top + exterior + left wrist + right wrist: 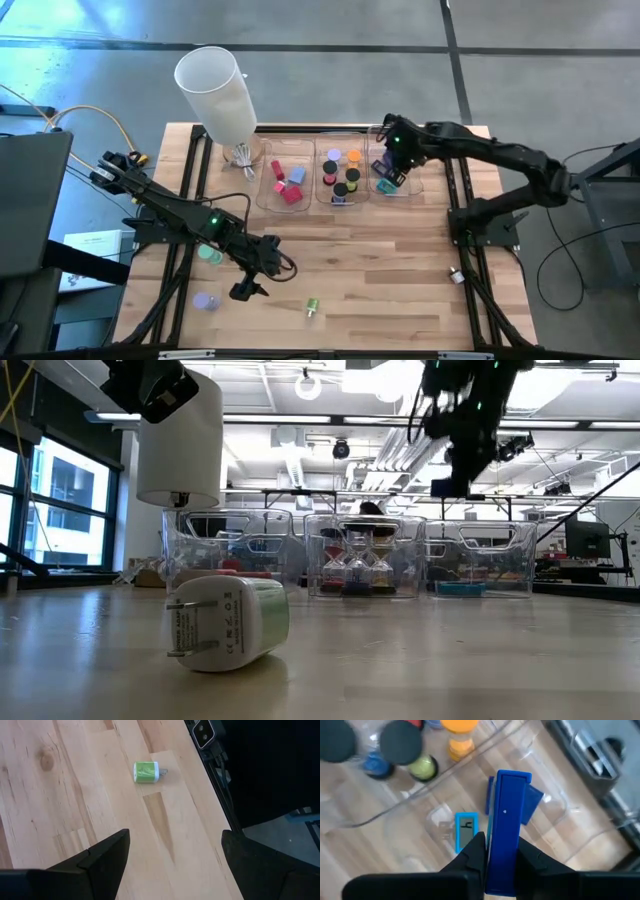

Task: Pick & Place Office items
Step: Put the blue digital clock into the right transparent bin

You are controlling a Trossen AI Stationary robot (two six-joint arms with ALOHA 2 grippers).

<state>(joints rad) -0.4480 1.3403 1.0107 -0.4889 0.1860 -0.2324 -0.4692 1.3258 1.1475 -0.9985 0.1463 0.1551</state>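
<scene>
My right gripper [390, 172] hangs over the right clear tray [412, 186] and is shut on a blue block [506, 810]. A teal-blue piece [466, 831] lies in that tray. The middle tray holds sand timers with black, orange and lavender ends; the left tray holds red and pink blocks [288, 190]. My left gripper [250, 285] is open above the near left part of the table. A green and white plug piece [146, 772] lies on its side beyond the left gripper's fingers. A teal sand timer and a lavender sand timer sit on the table beside the left arm. My right gripper pinches the blue block between its two fingers [475, 852], holding the end nearest the wrist [502, 865]. The fingers come from above, pointing down. The block reaches out past the fingertips, lifted clear above the right tray's floor.
A big white translucent cylinder [218, 92] stands at the far left, next to the left tray. The three trays line the far edge. The table's near edge and a dark frame [215, 750] lie close beyond the green piece. Bare wood spans the table's middle [380, 260].
</scene>
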